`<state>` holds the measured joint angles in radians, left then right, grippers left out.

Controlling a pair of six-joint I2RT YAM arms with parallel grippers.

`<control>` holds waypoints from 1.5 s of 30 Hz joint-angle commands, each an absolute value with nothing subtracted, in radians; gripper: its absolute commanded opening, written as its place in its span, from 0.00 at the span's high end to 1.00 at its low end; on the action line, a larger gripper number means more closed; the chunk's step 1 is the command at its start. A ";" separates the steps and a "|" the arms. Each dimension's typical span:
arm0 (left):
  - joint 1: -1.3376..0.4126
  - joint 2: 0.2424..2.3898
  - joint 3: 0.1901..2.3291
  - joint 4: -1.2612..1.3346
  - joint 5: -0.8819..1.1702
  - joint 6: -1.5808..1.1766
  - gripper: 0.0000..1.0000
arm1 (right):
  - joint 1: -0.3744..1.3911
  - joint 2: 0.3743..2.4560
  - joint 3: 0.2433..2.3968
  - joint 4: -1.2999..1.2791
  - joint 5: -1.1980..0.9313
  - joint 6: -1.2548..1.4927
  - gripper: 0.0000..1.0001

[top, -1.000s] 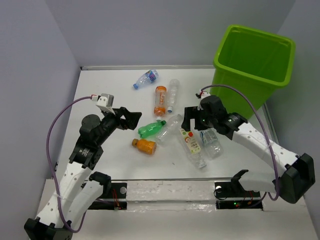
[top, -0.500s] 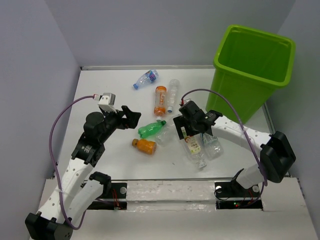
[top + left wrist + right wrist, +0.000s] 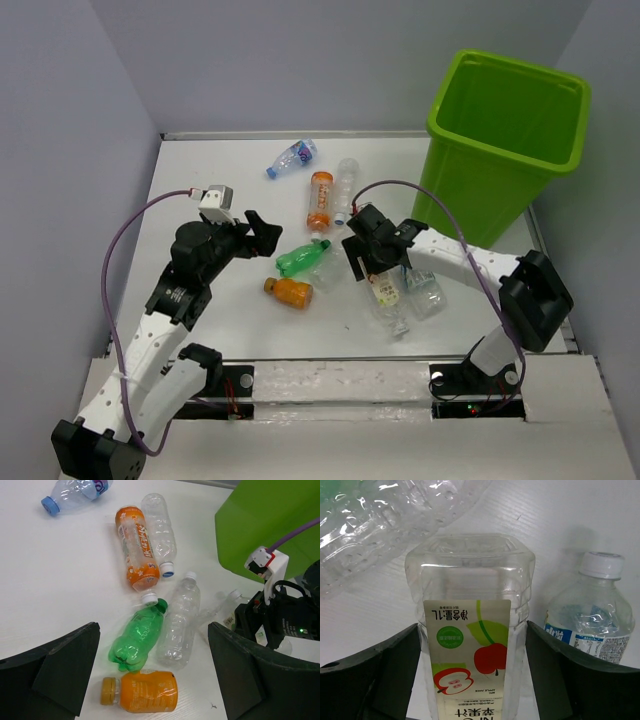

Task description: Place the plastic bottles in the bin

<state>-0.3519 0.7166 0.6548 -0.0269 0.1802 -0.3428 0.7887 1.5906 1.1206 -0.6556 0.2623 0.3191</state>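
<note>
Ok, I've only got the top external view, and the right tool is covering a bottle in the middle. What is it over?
Observer: The right wrist view shows the right tool open around a clear square apple-label bottle. The fingers touch it.
Operator: Anything crowding it?
Observer: A blue-label bottle with a white cap lies close alongside, outside the fingers.
Operator: And the left tool?
Observer: In the left wrist view the left tool is open and empty. The dented green bottle lies on the table beyond its fingers.
</note>
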 commanded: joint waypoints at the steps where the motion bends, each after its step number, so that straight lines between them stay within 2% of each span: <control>1: -0.353 0.721 0.689 -0.026 0.166 -0.345 0.01 | 0.821 1.510 1.198 -0.699 0.305 0.330 0.59; 3: -0.351 0.722 0.687 -0.025 0.167 -0.347 0.01 | 0.841 1.433 1.250 -0.730 0.318 0.330 0.63; 8: -0.350 0.730 0.690 -0.020 0.181 -0.353 0.01 | 0.856 1.296 1.437 -0.741 0.380 0.263 0.65; 12: -0.348 0.723 0.687 -0.023 0.181 -0.351 0.01 | 0.856 1.262 1.667 -0.599 0.612 0.112 0.66; 13: -0.347 0.721 0.687 -0.028 0.173 -0.353 0.01 | 0.856 1.253 1.693 -0.445 0.667 0.060 0.67; 14: -0.347 0.721 0.686 -0.029 0.170 -0.353 0.01 | 0.856 1.250 1.701 -0.332 0.727 -0.110 0.68; 15: -0.348 0.721 0.687 -0.031 0.166 -0.359 0.01 | 0.815 1.247 1.695 -0.084 0.808 -0.206 0.68; 16: -0.347 0.724 0.684 -0.031 0.166 -0.365 0.01 | 0.783 1.262 1.694 0.023 0.828 -0.345 0.69; 18: -0.348 0.727 0.684 -0.032 0.157 -0.374 0.01 | 0.629 1.299 1.762 0.142 0.819 -0.393 0.70; 21: -0.350 0.732 0.681 -0.046 0.137 -0.393 0.01 | 0.417 1.385 1.877 0.149 0.746 -0.342 0.70; 27: -0.353 0.742 0.696 -0.123 0.124 -0.439 0.04 | 0.240 1.506 1.913 0.149 0.704 -0.348 0.68; 29: -0.353 0.744 0.698 -0.173 0.135 -0.487 0.06 | 0.192 1.499 1.856 0.149 0.674 -0.301 0.61; 30: -0.353 0.742 0.690 -0.187 0.140 -0.509 0.07 | 0.183 1.493 1.835 0.147 0.664 -0.284 0.54; 31: -0.353 0.739 0.681 -0.213 0.156 -0.532 0.08 | 0.183 1.471 1.800 0.140 0.657 -0.272 0.33; 34: -0.353 0.738 0.612 -0.227 0.202 -0.636 0.08 | 0.183 1.444 1.787 0.034 0.612 -0.207 0.01; 38: -0.353 0.752 0.491 -0.216 0.218 -0.756 0.08 | 0.183 1.373 1.825 -0.197 0.468 -0.042 0.00; 40: -0.354 0.758 0.445 -0.216 0.207 -0.785 0.08 | 0.183 1.333 1.809 -0.306 0.327 0.027 0.00; 45: -0.370 0.733 0.410 -0.251 0.120 -0.867 0.07 | 0.287 1.135 1.585 -0.360 0.069 0.182 0.00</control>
<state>-0.3542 0.7624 0.4088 -0.2451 0.1646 -0.7731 0.2066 1.2648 1.6974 -0.2695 0.3065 0.0257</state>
